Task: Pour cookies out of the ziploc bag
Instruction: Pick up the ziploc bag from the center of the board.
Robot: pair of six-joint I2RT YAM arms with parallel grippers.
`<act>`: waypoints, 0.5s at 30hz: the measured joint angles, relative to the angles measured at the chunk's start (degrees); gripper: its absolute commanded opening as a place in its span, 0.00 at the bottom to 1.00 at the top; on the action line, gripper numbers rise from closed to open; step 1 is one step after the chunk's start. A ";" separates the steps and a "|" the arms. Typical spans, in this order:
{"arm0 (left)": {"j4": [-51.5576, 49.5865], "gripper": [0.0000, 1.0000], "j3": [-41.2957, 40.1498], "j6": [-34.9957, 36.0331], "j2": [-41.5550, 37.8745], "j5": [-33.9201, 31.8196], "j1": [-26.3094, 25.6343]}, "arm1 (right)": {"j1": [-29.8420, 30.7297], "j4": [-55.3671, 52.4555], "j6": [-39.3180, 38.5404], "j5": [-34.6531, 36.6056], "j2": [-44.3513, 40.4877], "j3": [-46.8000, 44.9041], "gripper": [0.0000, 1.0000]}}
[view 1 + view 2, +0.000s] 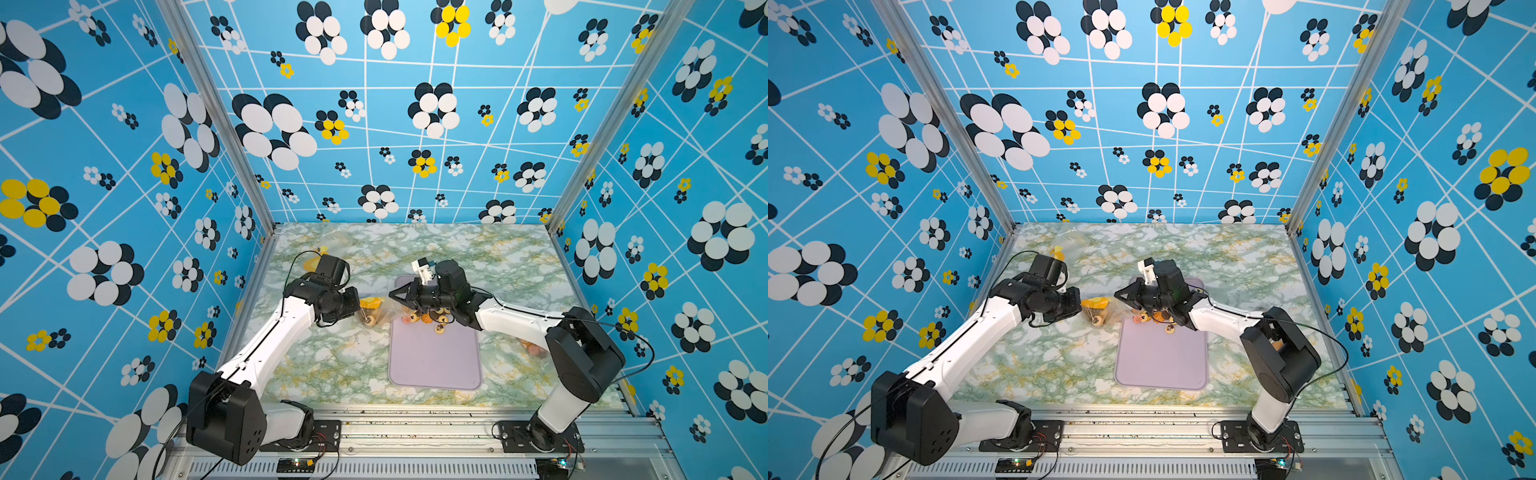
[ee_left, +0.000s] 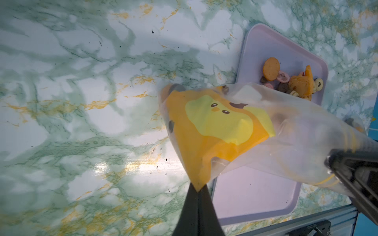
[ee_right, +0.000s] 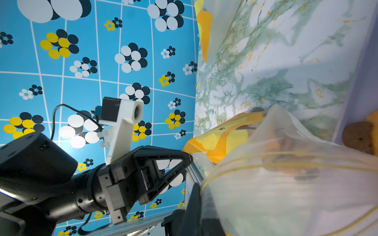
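The see-through ziploc bag (image 1: 374, 307) (image 2: 225, 126) hangs in the air just beside the left edge of the purple tray (image 1: 436, 361) (image 1: 1163, 361). It has an orange and yellow picture with a little face on it.

The left jaws are closed. They pinch the orange bottom corner of the bag, on the side away from the tray. The right jaws are closed too. They grip the zip end of the bag, right at the tray's left edge. The bag is held up between the two of them.

The cookies (image 1: 428, 320) (image 1: 1154, 319) (image 2: 292, 81) lie in a small heap on the far half of the tray, under the right arm (image 1: 511, 320). They are orange, pink and brown, and some are rings. One ring cookie (image 1: 439, 329) lies a little apart, nearer the middle of the tray. A few cookies are inside the bag. In both top views a ring one (image 1: 369, 319) (image 1: 1096, 320) shows low in the bag, and the right wrist view shows blurry orange and dark shapes through the plastic.

The tray lies flat on the green marble bench (image 1: 332, 365) (image 2: 81, 102). A second clear bag (image 1: 328, 245) lies on the bench well away from the tray, past the left arm (image 1: 270, 345)
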 measured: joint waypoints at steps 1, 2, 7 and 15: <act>-0.85 0.00 0.37 0.44 -0.52 -0.07 0.00 | 0.07 -0.55 -0.04 0.02 -0.96 -0.76 0.00; -1.36 0.00 0.57 0.59 -0.94 -0.04 0.00 | 0.09 -1.03 -0.13 0.02 -1.99 -1.64 0.00; -3.65 0.00 0.63 0.87 -2.89 0.04 0.00 | 0.17 -3.39 -0.61 0.44 -6.82 -5.18 0.00; -2.45 0.00 -0.63 0.83 -3.04 1.31 0.00 | -0.20 -4.46 -2.64 2.51 -7.93 -9.01 0.00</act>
